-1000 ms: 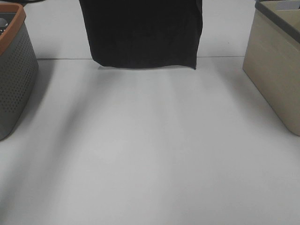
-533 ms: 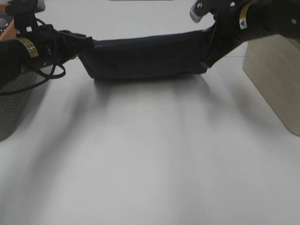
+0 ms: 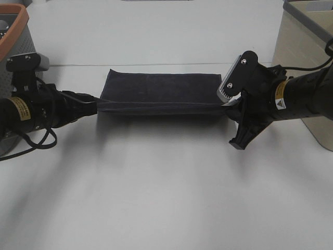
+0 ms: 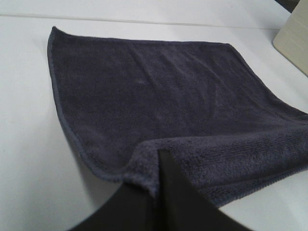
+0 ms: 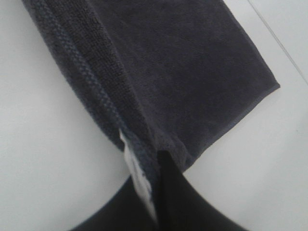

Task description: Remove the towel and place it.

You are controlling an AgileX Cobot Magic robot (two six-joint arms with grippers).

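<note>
White table (image 3: 166, 198) broad; towel (image 3: 161, 86) front edge taut between left gripper (image 3: 97, 104), right gripper (image 3: 225, 105).

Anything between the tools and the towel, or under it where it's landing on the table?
Nothing visible. The left tool and right tool each pinch a near corner of the towel directly; its far part lies flat on the table. The grey basket and beige bin stand off to the sides.

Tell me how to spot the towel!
Look at the white table, between the grey basket and the beige bin. The towel lies between them, its near corners pinched by the left gripper and right gripper. It's the only dark, fuzzy cloth.
</note>
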